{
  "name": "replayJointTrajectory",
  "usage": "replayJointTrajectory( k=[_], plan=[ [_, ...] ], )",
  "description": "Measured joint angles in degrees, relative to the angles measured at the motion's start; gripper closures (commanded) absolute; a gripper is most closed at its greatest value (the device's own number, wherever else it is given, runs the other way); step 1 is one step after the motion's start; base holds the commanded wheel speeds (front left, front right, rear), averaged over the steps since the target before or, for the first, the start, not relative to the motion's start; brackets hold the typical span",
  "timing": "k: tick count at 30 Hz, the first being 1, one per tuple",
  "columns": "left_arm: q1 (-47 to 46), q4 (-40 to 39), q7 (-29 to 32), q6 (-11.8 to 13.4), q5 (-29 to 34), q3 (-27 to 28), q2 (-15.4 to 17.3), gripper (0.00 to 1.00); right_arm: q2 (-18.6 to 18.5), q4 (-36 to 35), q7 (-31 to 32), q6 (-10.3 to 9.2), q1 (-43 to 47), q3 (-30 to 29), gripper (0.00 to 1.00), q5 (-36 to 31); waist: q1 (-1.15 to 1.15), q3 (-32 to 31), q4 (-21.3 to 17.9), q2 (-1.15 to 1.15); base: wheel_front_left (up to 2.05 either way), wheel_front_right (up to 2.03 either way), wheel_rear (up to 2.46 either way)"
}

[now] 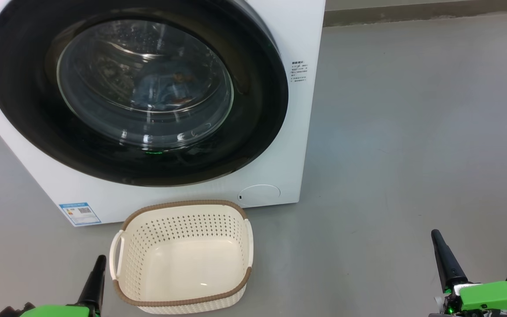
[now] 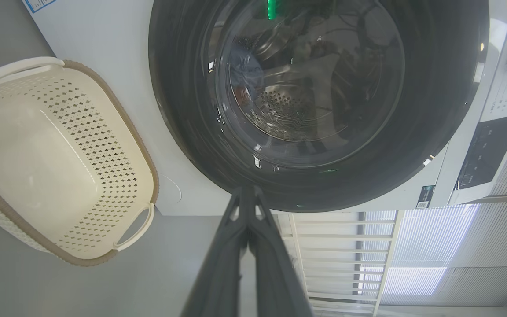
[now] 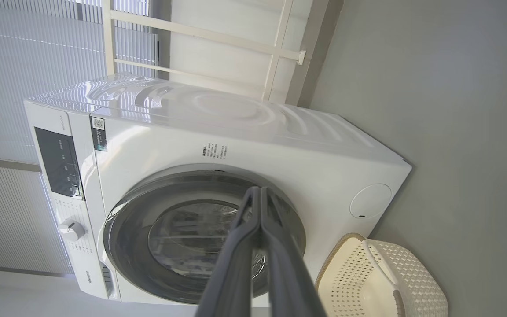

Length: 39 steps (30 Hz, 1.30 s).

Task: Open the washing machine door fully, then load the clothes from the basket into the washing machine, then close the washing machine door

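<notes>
Clothes (image 1: pixel 165 90), blue fabric, lie in the drum (image 1: pixel 104 75) behind the glass (image 1: pixel 183 127) of the washing machine door (image 1: pixel 24 88), which sits flush on the washing machine (image 1: pixel 288 35). Lower left, the left pincer (image 1: pixel 100 260) hangs over the floor (image 1: pixel 390 132), closed tight on nothing. Beside it the basket (image 1: pixel 183 204) stands just before the washing machine, holding nothing. Far right, the right pincer (image 1: pixel 435 235) is pinched together, empty. Light, limp fabric should bunch easily; the stiff door is best taken at its rim.

Big white washing machine (image 3: pixel 253 141) sideways in the picture, round black door (image 3: pixel 126 237) closed, cream basket (image 3: pixel 416 277) just beside it, right gripper (image 3: pixel 260 190) fingers pressed together
</notes>
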Motion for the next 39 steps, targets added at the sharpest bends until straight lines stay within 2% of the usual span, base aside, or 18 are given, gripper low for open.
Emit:
replayJointTrajectory(
  k=[15, 39],
  plan=[
    [-1.14, -0.13, 2.41, 0.0, -8.82, 0.27, 0.04, 1.0, 0.3, 0.58, 2.47, -0.01, -1.1, -0.68, 1.0, 9.25, 0.0, -0.17, -0.08, 0.0, 0.0, 0.0, 0.0],
    [-1.14, -0.13, 2.41, 0.01, -8.82, 0.3, 0.04, 1.0, 0.44, 0.6, 2.48, -0.02, -1.19, -1.16, 1.0, 9.89, 0.0, -0.17, -0.08, 0.0, 0.0, 0.0, 0.0]
  ],
)
